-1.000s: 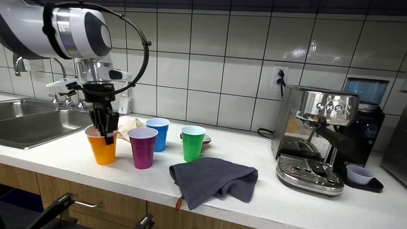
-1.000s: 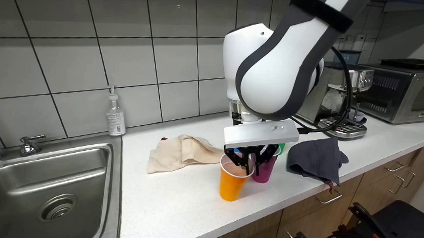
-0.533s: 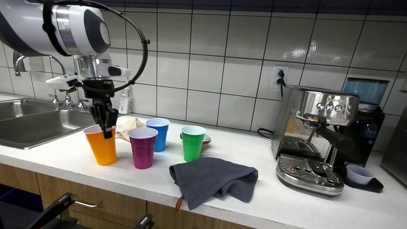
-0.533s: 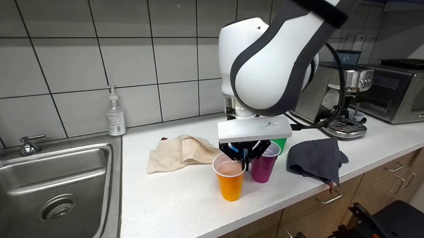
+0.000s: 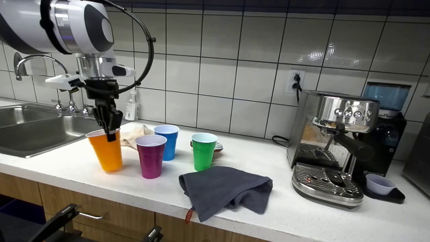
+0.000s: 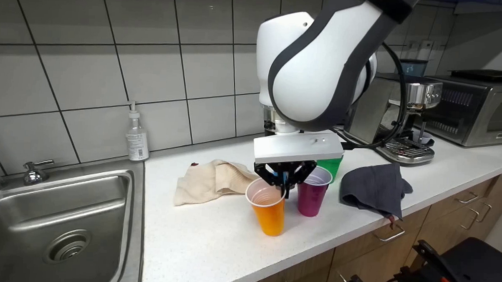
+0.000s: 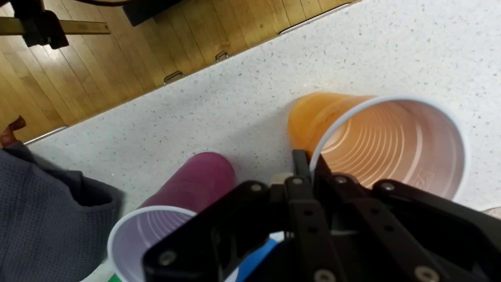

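Right of the sink [image 5: 53, 131], an orange cup [image 5: 106, 154] leans, mouth towards the sink; whether its base touches the counter [image 5: 67, 164] is unclear. On the side away from the sink, the pincer [image 7: 311, 161] nips the rim [image 7: 399, 98], one finger inside, one outside. The cup looks like thin plastic: probably light, springy and easily dented, so the stiffer rim seems the best hold. Farther from the sink stand a purple cup [image 5: 151, 163], a blue cup [image 5: 170, 146] and a green cup [image 5: 203, 156].

Pump bottle [image 6: 137, 143] near sink [image 6: 136, 220]; dark cloth [image 5: 228, 188] crumpled
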### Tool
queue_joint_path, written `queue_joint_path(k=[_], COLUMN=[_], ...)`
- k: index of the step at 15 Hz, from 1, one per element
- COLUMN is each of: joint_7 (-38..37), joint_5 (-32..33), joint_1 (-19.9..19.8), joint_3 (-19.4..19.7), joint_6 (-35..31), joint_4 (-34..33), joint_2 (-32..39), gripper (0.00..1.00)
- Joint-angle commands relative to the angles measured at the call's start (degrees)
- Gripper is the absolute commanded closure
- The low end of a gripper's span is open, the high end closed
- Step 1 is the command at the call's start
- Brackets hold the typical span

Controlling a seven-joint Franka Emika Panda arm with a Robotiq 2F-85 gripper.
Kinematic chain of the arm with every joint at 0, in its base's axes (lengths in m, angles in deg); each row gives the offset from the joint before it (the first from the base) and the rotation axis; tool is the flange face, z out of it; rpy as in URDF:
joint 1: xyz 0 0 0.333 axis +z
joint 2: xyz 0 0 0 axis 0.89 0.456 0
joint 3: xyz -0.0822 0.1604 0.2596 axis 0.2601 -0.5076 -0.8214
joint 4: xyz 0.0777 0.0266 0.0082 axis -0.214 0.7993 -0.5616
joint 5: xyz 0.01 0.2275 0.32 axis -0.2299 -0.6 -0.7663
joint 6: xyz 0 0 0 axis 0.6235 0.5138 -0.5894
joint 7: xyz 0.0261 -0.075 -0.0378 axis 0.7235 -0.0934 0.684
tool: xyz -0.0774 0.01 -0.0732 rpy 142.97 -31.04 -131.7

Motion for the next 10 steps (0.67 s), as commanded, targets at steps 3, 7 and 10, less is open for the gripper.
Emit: queue_joint_path(k=[3, 7, 10], joint_7=[7.7, 13.8, 17.1], joint_5=[-6.3, -9.8, -11.9], joint_1=[0.6, 0.4, 0.1], joint_3=[0.3, 0.5, 1.0], joint_6=[1.4, 3.1, 4.8], joint_4=[1.4, 1.6, 1.0], joint_2=[-6.8, -10.2, -12.8], gripper=[0.99, 0.99, 0.99])
